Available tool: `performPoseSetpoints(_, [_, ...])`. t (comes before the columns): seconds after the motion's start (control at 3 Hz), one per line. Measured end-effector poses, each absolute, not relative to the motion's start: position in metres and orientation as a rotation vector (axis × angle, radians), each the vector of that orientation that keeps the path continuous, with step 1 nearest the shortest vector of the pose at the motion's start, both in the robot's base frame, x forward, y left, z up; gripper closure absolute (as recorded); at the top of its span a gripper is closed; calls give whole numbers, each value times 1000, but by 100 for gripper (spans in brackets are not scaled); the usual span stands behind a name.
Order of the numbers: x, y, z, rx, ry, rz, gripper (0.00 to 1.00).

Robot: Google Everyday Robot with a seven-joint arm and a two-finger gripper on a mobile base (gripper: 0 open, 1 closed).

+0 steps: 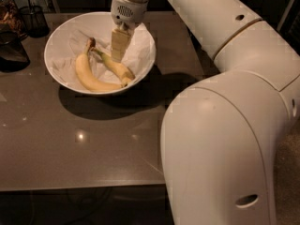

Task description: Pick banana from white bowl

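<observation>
Bowl [60, 42] on table [93, 149], banana [117, 68] in it, second banana [91, 78] just left, hand [118, 48] over banana's neck

End effector [117, 55] low in white bowl [63, 27], paler banana [86, 76] just beside banana [117, 68]
</observation>
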State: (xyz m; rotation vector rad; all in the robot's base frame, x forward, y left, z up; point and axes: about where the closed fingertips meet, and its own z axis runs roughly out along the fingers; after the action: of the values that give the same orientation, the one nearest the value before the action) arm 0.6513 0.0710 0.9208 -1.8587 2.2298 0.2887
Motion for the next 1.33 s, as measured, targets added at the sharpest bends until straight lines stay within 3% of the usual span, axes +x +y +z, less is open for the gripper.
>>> performPoseSetpoints(1.33, [664,67,896,-1839,2274,369,53])
